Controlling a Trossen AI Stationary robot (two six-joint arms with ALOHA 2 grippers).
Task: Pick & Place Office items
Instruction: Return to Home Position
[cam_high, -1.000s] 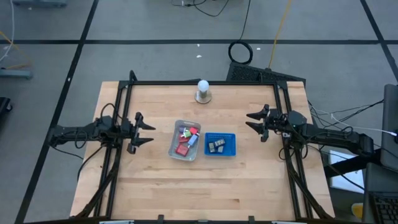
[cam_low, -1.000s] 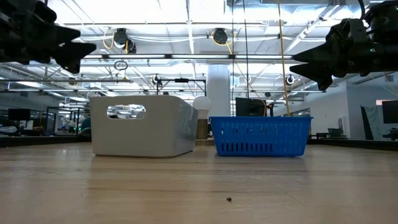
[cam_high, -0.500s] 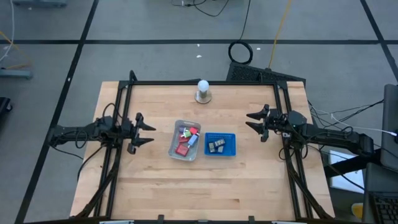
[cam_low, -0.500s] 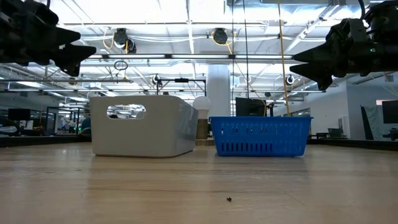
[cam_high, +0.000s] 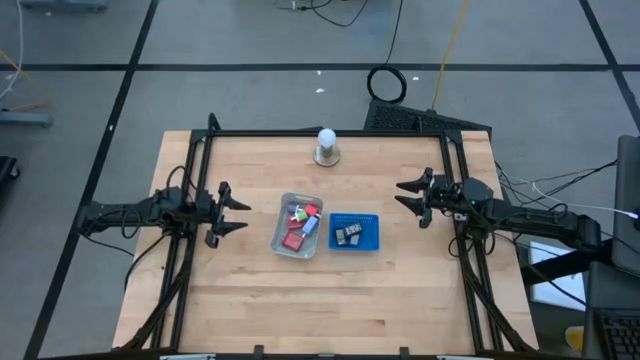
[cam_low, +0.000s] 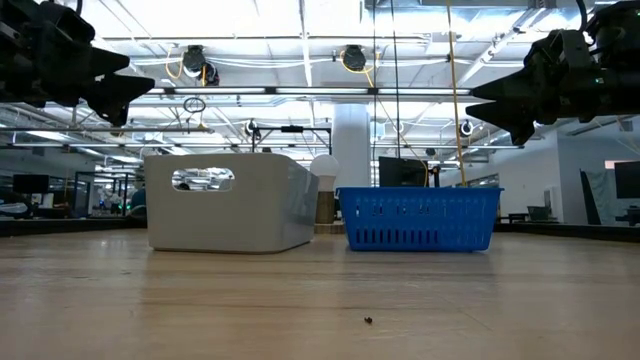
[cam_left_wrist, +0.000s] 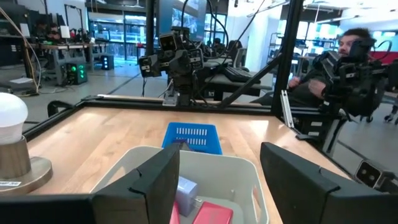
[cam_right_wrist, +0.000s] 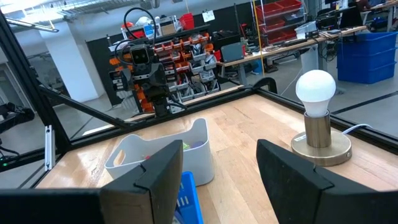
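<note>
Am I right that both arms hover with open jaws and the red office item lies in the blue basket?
Not quite: the red office item lies in the gray bin, beside the blue basket, as the high view shows.

In the low view the wall of the gray bin hides the office items entirely; from above they can be told apart by colour. The pale pieces in the blue basket cannot be identified.
</note>
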